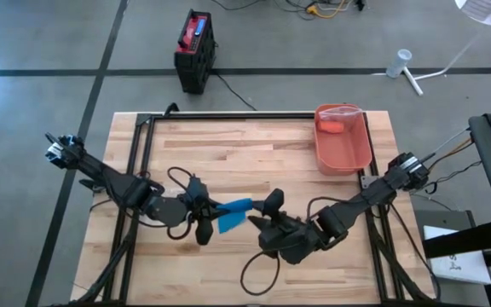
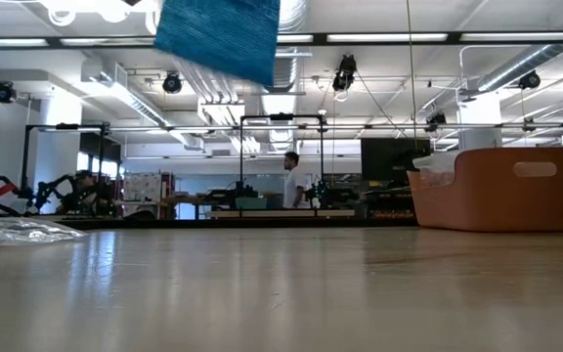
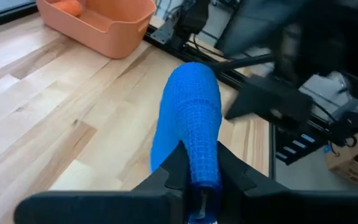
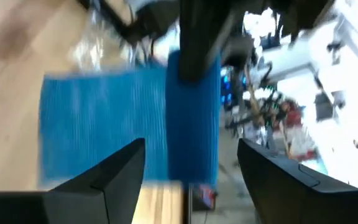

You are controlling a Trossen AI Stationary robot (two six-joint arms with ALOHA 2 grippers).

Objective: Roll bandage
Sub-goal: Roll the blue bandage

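Wooden table (image 1: 228, 145) with orange bin (image 1: 344, 141)

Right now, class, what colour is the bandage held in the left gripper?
Blue bandage, with a fine mesh weave; clearest in the left wrist view.

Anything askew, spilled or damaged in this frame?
Nothing damaged or spilled. The blue bandage hangs partly unrolled above the table, pinched by the left gripper; the right gripper is open beside it. The orange bin sits upright at the table's far right corner.
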